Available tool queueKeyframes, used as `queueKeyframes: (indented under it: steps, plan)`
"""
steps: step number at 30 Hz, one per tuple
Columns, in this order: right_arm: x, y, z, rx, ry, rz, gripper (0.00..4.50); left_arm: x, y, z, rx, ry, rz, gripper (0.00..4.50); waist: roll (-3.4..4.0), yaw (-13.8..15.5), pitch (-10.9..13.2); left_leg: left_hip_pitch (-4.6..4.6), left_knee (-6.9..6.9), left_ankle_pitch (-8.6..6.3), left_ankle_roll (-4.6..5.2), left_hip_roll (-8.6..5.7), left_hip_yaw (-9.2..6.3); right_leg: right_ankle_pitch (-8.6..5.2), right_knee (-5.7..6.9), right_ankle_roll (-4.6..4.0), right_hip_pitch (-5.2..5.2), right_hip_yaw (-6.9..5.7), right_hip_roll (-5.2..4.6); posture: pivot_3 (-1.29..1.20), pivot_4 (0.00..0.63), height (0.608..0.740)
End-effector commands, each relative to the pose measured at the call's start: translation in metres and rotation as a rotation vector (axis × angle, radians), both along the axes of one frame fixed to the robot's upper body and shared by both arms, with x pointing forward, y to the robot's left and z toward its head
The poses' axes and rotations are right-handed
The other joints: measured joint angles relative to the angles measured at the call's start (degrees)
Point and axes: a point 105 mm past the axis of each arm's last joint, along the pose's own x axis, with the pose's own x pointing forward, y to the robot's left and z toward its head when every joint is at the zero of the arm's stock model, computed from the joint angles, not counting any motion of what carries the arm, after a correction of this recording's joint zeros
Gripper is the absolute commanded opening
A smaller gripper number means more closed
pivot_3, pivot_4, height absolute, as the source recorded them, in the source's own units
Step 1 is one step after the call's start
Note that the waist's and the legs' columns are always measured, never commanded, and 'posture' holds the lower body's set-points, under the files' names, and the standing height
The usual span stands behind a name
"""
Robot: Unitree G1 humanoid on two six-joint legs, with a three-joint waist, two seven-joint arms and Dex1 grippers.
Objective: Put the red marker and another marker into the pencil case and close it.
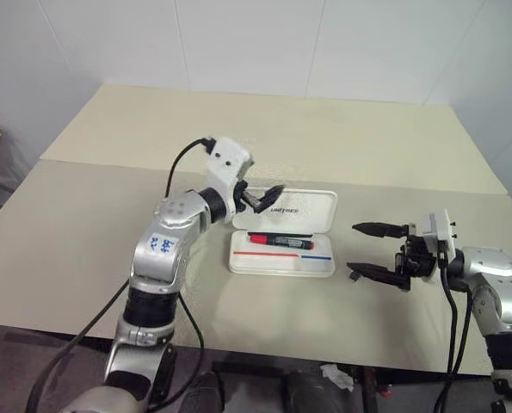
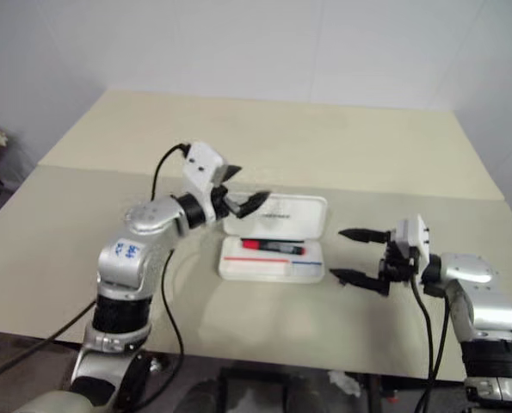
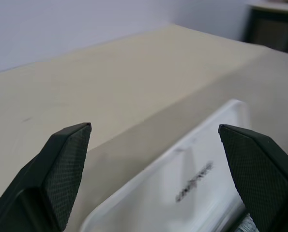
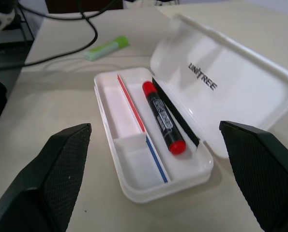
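The white pencil case (image 1: 281, 258) lies open in the middle of the table, its lid (image 1: 300, 209) with dark lettering tilted up at the back. The red marker (image 1: 280, 241), black barrel with red cap, lies inside the base (image 4: 134, 183) along the hinge side. The light-green highlighter (image 4: 106, 47) lies on the table beyond the case's left end. My left gripper (image 1: 267, 198) hovers open at the lid's left end, well above it; its fingers (image 3: 66, 169) frame the lid (image 3: 194, 186). My right gripper (image 1: 374, 250) is open and empty to the right of the case, pointing at it.
A black cable (image 4: 85, 29) trails over the table near the highlighter. A small dark piece (image 1: 354, 276) lies by my right gripper's nearer finger. The beige table (image 1: 83, 241) extends far back, with a seam across it, and white walls stand behind.
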Motion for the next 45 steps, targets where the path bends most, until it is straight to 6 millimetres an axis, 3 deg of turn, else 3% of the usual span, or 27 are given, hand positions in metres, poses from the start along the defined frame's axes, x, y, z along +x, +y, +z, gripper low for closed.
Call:
queueKeyframes:
  steps: [1,6,9,14,18,30,43,45]
  plan:
    - [-0.001,-0.006,0.014,0.018,-0.049,0.069,4.50,-0.001,0.026,0.003,-0.081,0.007,0.227,4.48,0.00,0.0,0.0,0.01,0.05,-0.01,0.03,-0.02,0.00,0.03,-0.03,0.05,0.06,0.01,0.00,0.00,0.150,0.740]
    - [-0.002,-0.007,0.015,-0.004,-0.049,0.141,4.50,0.002,0.072,-0.003,-0.338,0.087,0.585,4.48,-0.01,0.0,0.0,-0.03,0.16,-0.05,0.08,-0.04,-0.02,0.08,-0.11,0.13,0.09,0.01,-0.02,0.00,0.150,0.740]
    - [0.000,-0.007,0.014,-0.004,-0.048,0.141,4.50,0.001,0.085,-0.010,-0.390,0.110,0.694,4.48,-0.02,0.0,0.0,-0.04,0.13,-0.08,0.09,-0.05,-0.01,0.08,-0.18,0.13,0.10,0.01,-0.01,0.00,0.150,0.740]
    - [0.006,-0.002,0.015,-0.013,-0.046,0.141,4.50,-0.005,0.112,-0.043,-0.479,0.233,0.940,4.48,-0.01,-0.1,0.0,-0.07,0.14,-0.14,0.10,-0.05,0.04,0.08,-0.24,0.13,0.08,0.04,-0.01,0.00,0.150,0.740]
    - [0.010,-0.001,0.015,-0.025,-0.048,0.138,4.50,-0.012,0.117,-0.058,-0.500,0.274,1.037,4.48,-0.03,0.1,0.0,-0.09,0.13,-0.17,0.10,-0.04,0.04,0.07,-0.28,0.13,0.08,0.03,-0.01,0.00,0.150,0.740]
    - [0.013,-0.001,0.014,-0.035,-0.054,0.129,4.50,-0.018,0.096,-0.105,-0.430,0.525,1.041,4.48,-0.05,0.0,0.0,-0.12,0.11,-0.27,0.12,-0.08,0.05,0.09,-0.51,0.16,0.13,0.02,-0.03,0.00,0.150,0.740]
    - [0.024,-0.002,0.020,-0.046,-0.082,0.110,4.50,-0.019,0.105,-0.120,-0.312,0.615,1.070,4.48,0.01,0.0,0.0,-0.09,0.10,-0.33,0.12,-0.07,0.12,0.09,-0.61,0.16,0.19,0.04,-0.02,0.00,0.150,0.740]
    - [0.025,-0.003,0.020,-0.045,-0.087,0.108,4.50,-0.021,0.107,-0.125,-0.324,0.638,1.086,4.07,0.05,0.0,0.0,-0.09,0.10,-0.33,0.12,-0.07,0.12,0.09,-0.61,0.16,0.19,0.04,-0.03,0.00,0.150,0.740]
